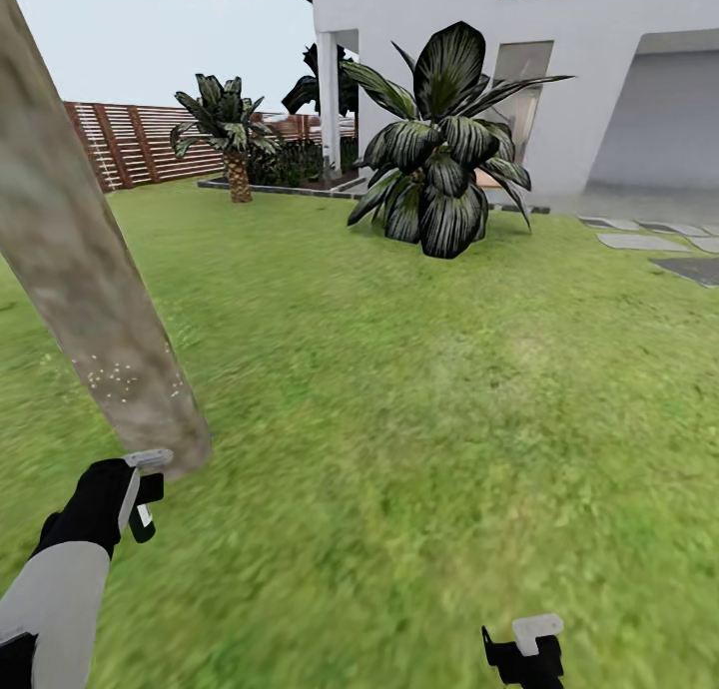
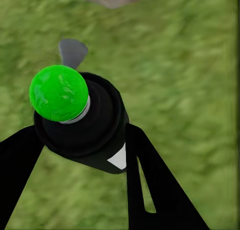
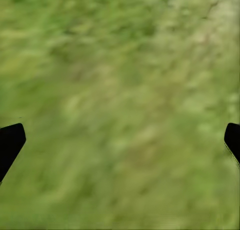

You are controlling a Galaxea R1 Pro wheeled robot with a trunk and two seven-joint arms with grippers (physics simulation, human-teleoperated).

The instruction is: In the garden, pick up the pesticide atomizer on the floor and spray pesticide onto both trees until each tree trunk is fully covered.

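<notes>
White pesticide specks dot only a low patch of the tree trunk, beside which the left gripper clamps the pesticide atomizer, right gripper wide apart, empty; next, I judge, spraying higher.

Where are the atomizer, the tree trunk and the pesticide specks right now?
pesticide atomizer (image 2: 82, 127): left wrist view, black body between the fingers.
tree trunk (image 1: 70, 260): head view, mid bark.
pesticide (image 1: 118, 377): head view, white specks low on the trunk.
</notes>
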